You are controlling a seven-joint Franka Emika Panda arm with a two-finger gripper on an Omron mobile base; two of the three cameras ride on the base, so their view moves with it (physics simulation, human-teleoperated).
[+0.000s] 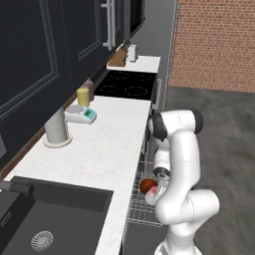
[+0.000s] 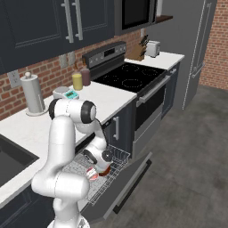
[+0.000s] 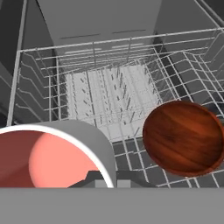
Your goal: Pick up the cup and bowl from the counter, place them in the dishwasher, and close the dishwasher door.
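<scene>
On the white, faintly marbled stone worktop (image 1: 107, 144), the black sink (image 1: 50, 219) sits at the left end. Further along the back edge stand a tall pale grey cylinder on a round base (image 1: 56, 127), a small white scale with a teal panel (image 1: 82, 114) and a yellow cylinder (image 1: 83, 96). Past the worktop's right end lies the black glass cooktop (image 1: 127, 84).

Below the worktop's front edge, the silver wire-grid rack (image 2: 113, 169) of the dishwasher is pulled out over the flat dark charcoal door (image 2: 129, 185), which hangs open. In the hand view, the short pale grey cup with a salmon-red inside (image 3: 52, 155) is at the left, held by its rim in the gripper's fingers, and the glossy reddish-brown round bowl (image 3: 183, 138) rests on the wires at its right. The gripper (image 2: 95, 171) hovers low over the rack, its fingers drawn together on the cup's rim.
</scene>
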